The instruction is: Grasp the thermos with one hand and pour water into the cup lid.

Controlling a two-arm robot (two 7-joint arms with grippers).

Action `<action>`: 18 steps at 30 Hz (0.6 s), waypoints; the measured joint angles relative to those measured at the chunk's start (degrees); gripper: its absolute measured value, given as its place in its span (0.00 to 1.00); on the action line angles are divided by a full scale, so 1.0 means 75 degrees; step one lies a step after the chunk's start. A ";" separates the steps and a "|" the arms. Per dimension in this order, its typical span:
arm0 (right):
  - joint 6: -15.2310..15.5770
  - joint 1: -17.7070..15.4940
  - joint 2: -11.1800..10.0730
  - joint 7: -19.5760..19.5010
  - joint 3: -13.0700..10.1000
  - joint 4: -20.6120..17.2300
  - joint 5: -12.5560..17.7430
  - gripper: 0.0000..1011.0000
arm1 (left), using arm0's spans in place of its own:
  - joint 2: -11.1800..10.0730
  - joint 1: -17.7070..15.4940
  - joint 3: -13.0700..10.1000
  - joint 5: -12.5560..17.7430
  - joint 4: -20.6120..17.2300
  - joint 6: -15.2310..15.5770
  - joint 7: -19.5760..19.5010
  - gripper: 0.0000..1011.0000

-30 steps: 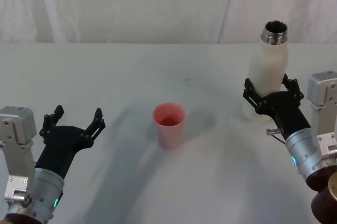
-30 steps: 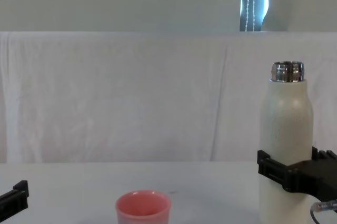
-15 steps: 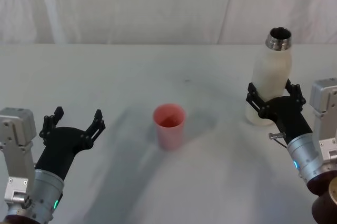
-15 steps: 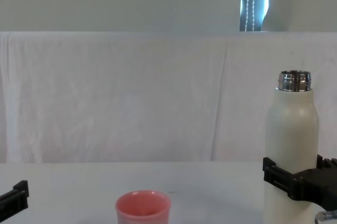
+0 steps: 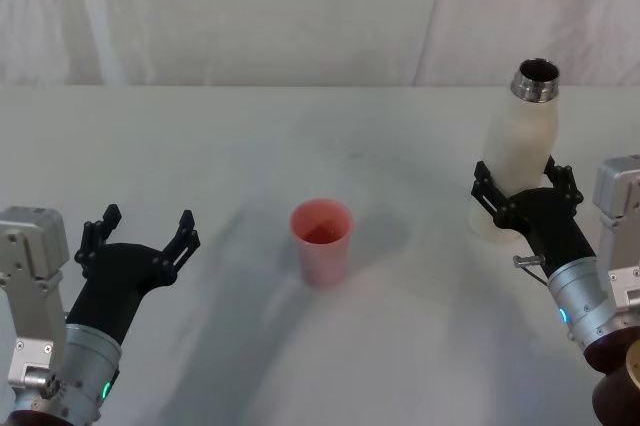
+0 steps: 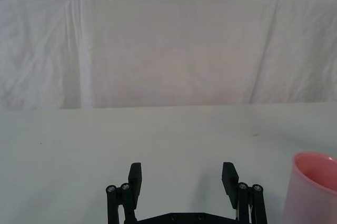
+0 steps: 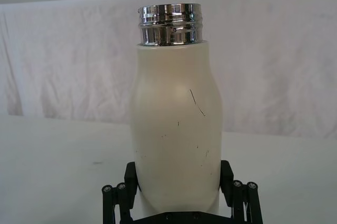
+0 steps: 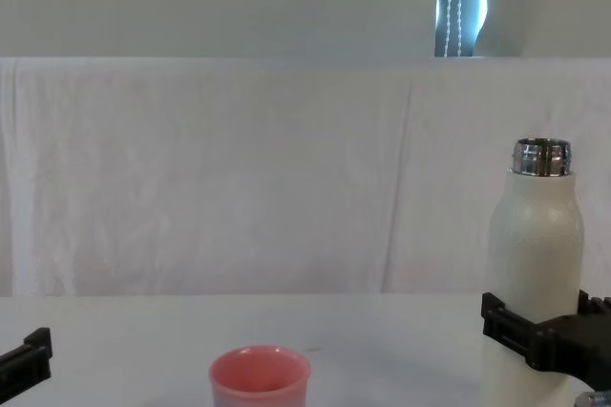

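The thermos (image 5: 519,149) is a tall cream-white bottle with an open chrome neck, upright at the table's right side. My right gripper (image 5: 522,186) is shut on its lower body, one finger on each side; the right wrist view shows the thermos (image 7: 176,124) filling the space between the fingers (image 7: 227,176). The chest view has the thermos (image 8: 535,245) at the right edge with the right gripper (image 8: 549,338) around it. The pink cup lid (image 5: 321,238) stands upright mid-table, well to the left of the thermos. My left gripper (image 5: 148,221) rests open at the near left, apart from the cup lid (image 6: 314,182).
The white table (image 5: 250,136) is bare between the cup lid and both arms. A white cloth backdrop (image 5: 300,6) closes off the far edge.
The right gripper has carried the thermos down and a little to the right, away from the cup lid. The left arm and the cup lid have not moved.
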State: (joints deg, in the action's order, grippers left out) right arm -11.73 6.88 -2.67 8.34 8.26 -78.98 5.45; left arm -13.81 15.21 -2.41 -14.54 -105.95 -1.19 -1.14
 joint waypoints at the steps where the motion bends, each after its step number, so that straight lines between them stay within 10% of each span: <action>1: 0.0000 0.0000 0.0000 0.0000 0.0000 0.0000 0.0000 0.95 | 0.0000 0.0000 0.0000 0.0000 0.0000 0.0000 0.0000 0.99; 18: 0.0086 0.0037 -0.0013 0.0045 0.0001 0.0036 0.0043 0.95 | 0.0000 0.0000 0.0000 0.0000 0.0000 0.0000 0.0000 0.99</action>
State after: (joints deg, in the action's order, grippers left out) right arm -11.09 7.16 -2.76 8.68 8.26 -78.71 5.77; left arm -13.81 15.21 -2.41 -14.54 -105.95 -1.19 -1.14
